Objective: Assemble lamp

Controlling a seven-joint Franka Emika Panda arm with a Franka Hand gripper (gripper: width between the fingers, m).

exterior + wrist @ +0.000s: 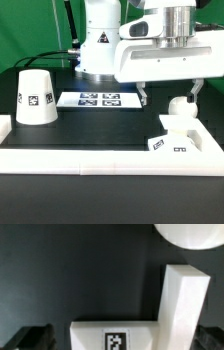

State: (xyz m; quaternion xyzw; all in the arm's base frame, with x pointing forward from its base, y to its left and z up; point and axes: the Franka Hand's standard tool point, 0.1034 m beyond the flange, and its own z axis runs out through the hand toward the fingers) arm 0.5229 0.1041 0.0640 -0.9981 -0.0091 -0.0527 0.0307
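Note:
The angular white base block (170, 135) with tags lies at the exterior view's right, near the front white rail. The round bulb (179, 105) sits well behind it, with a clear gap of table between them. The cone shade (35, 97) stands upright at the left. My gripper (168, 95) hangs open and empty above the base block. In the wrist view the base (185, 297) with its tag runs between my dark fingertips (33, 337), and the bulb (195, 235) lies beyond it. The gripper (122, 341) holds nothing.
The marker board (98, 99) lies flat at the back middle in front of the robot's body. A raised white rail (100, 157) runs along the front edge and up both sides of the black table.

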